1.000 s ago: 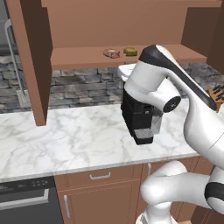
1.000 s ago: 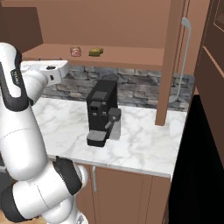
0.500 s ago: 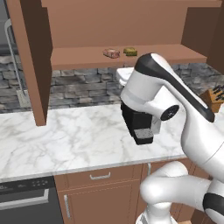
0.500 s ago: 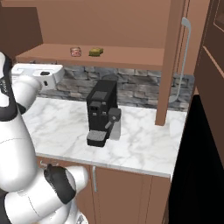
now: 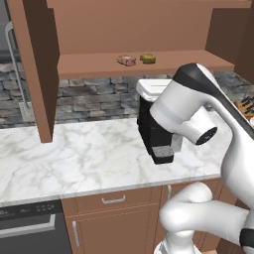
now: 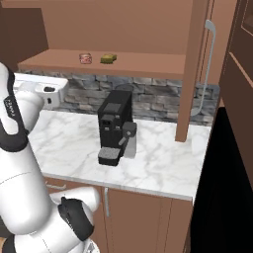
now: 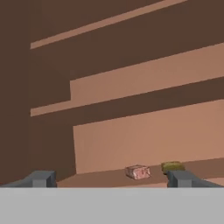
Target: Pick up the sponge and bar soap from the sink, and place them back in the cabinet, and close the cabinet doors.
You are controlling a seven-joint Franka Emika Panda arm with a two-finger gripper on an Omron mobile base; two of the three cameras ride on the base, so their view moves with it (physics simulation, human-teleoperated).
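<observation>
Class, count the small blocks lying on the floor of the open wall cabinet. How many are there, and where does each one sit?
2. The bar soap lies on the left, the sponge just right of it, both above the coffee machine. More may be hidden deeper inside.

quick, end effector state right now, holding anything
End effector: open, jaws wide apart, holding nothing; the bar soap and sponge sit on the cabinet shelf ahead.

sponge [image 5: 147, 58]: olive-yellow, flat on cabinet [image 5: 149, 67] floor | bar soap [image 5: 126, 60]: pinkish, beside sponge | cabinet doors [image 5: 35, 69]: open
</observation>
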